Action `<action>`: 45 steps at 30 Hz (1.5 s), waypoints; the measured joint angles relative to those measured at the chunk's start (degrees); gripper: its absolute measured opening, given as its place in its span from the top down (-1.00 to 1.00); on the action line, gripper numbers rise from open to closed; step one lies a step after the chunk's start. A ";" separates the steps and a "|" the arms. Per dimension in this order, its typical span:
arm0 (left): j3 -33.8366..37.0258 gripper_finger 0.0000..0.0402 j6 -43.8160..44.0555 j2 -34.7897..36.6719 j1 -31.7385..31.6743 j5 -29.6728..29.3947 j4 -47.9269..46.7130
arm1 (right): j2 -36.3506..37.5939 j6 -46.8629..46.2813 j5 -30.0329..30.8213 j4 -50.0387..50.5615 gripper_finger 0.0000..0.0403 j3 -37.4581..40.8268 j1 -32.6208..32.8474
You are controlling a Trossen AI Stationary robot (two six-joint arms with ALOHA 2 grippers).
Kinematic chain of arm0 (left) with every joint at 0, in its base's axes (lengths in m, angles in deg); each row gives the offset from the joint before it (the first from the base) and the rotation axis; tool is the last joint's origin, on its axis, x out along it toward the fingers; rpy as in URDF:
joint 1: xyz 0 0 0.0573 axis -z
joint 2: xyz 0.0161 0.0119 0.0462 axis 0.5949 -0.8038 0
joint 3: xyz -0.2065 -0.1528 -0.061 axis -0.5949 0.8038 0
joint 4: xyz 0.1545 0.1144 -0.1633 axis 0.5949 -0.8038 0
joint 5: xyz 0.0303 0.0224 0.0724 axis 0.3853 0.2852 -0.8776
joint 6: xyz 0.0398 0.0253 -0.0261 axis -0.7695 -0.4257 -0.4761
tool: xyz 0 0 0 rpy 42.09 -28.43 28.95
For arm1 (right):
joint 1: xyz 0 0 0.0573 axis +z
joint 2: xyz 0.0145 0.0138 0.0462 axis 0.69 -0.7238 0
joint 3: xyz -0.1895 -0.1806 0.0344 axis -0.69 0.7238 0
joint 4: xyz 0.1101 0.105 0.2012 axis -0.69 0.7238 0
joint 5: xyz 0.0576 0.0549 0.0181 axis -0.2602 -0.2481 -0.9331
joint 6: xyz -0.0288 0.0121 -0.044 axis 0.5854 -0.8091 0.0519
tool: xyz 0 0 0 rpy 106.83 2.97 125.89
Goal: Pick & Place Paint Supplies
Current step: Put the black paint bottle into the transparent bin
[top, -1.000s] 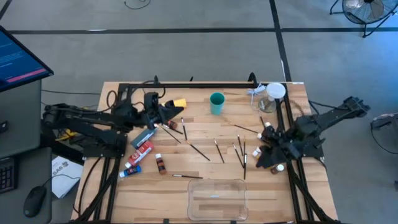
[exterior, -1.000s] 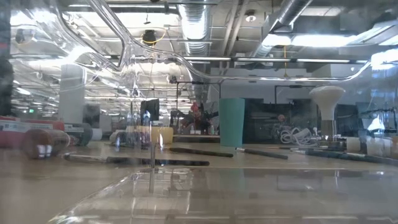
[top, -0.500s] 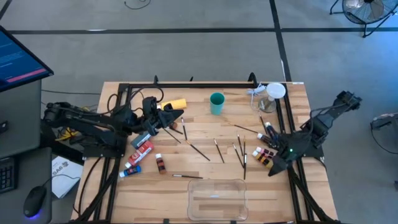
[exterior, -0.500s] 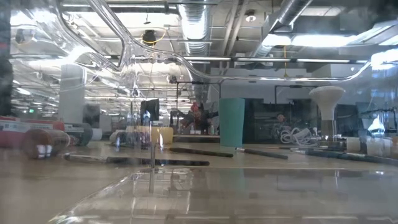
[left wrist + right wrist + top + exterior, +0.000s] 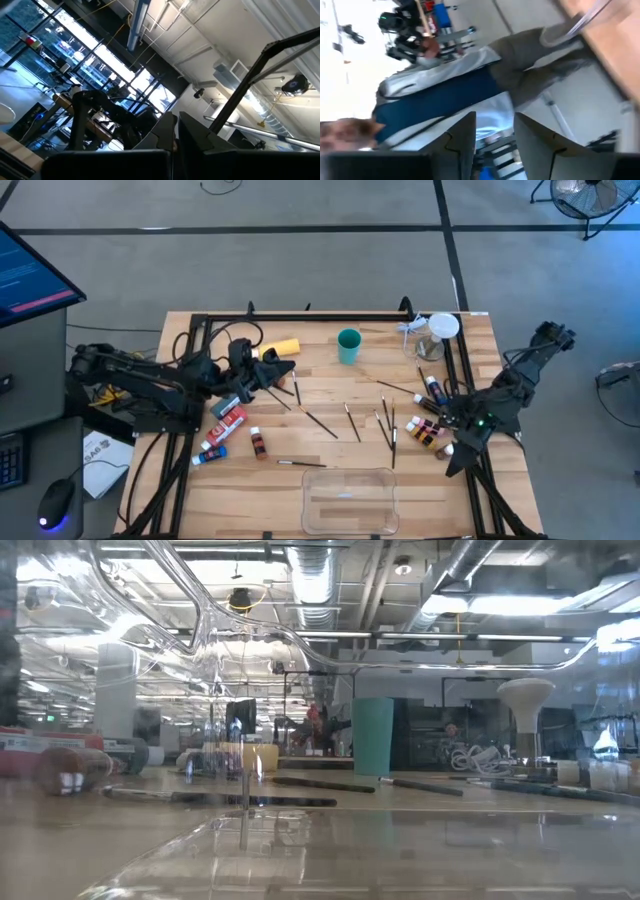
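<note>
Nearest the front edge of the tabletop (image 5: 330, 370) the clear tray (image 5: 349, 500) lies empty — none of the paint supplies is in it yet; the brushes (image 5: 352, 422) are scattered mid-table, the tubes (image 5: 226, 427) to the left. The right pincer (image 5: 455, 461), fingers (image 5: 462, 140) apart and empty, hangs off the right edge beside the small bottles (image 5: 428, 430). Farther back, the left pincer (image 5: 281, 368) hangs high near the yellow bottle (image 5: 283, 346) — fingers nearly together, nothing visibly held.

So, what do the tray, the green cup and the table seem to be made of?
The tray looks like clear, glossy plastic: the boards show through it. The cup seems opaque teal plastic, with an even colour; ceramic is also possible. The table looks like light wood, with visible plank lines.
</note>
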 joint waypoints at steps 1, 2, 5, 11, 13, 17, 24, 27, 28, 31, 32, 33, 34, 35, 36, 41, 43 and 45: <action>0.00 0.99 -0.16 0.00 0.24 -0.01 -0.01 | -0.01 -1.70 0.10 -0.80 0.39 0.00 0.17; 0.00 0.99 -0.22 0.00 0.29 -0.02 -0.01 | -0.01 -2.89 0.15 -1.50 0.39 0.00 0.30; 0.00 0.99 -0.25 0.00 0.29 -0.39 -0.01 | 0.13 -5.80 0.23 -2.33 0.39 0.00 -0.16; 0.00 0.99 -0.27 0.00 0.28 -1.04 -0.01 | 0.38 6.31 6.22 1.68 0.38 -2.77 -3.88; 0.00 0.99 -0.83 0.00 0.29 -1.09 -0.01 | -0.55 12.67 7.97 6.58 0.39 -6.93 -5.00; 0.00 0.99 -1.31 0.00 0.29 -1.33 -0.02 | -5.30 24.88 12.32 24.02 0.39 -19.27 -5.76; 0.00 0.99 -1.21 0.00 0.29 -1.33 -0.01 | -19.92 40.90 15.09 55.24 0.39 -39.26 -2.65; 0.00 0.99 -0.83 0.00 0.28 -1.30 -0.01 | -25.26 47.61 15.11 62.08 0.39 -41.31 0.39; 0.00 0.99 -0.82 0.00 0.29 -1.30 -0.01 | -26.51 48.19 15.14 64.36 0.39 -41.30 1.34; 0.00 0.99 -0.71 0.00 0.66 -1.30 -0.01 | -29.96 44.78 17.24 71.21 0.39 -40.56 3.30; 0.00 0.99 -0.71 0.00 0.78 -1.30 -0.01 | -30.98 43.22 17.86 71.06 0.39 -39.72 3.75; 0.00 0.99 -0.71 0.00 0.90 -1.26 -0.04 | -31.57 42.29 17.96 70.10 0.39 -38.68 4.02; 0.00 0.99 -0.69 0.00 0.99 -1.26 -0.01 | -31.94 41.16 18.01 69.25 0.39 -37.71 4.24; 0.00 0.99 -0.69 0.00 1.01 -1.25 -0.01 | -32.21 40.18 18.13 68.17 0.39 -37.01 4.65; 0.00 0.99 -0.69 0.00 1.02 -1.12 -0.03 | -32.55 39.18 18.14 67.19 0.39 -36.50 5.06; 0.00 0.99 -0.67 0.00 0.99 -1.09 -0.06 | -32.56 31.05 18.07 67.35 0.39 -33.24 7.74; 0.00 0.99 -0.67 0.00 0.99 -1.09 -0.04 | -32.66 27.49 18.07 68.85 0.39 -31.96 8.75; 0.00 0.99 -0.67 0.00 0.99 -1.09 -0.05 | -32.42 25.46 18.05 70.71 0.39 -30.85 9.54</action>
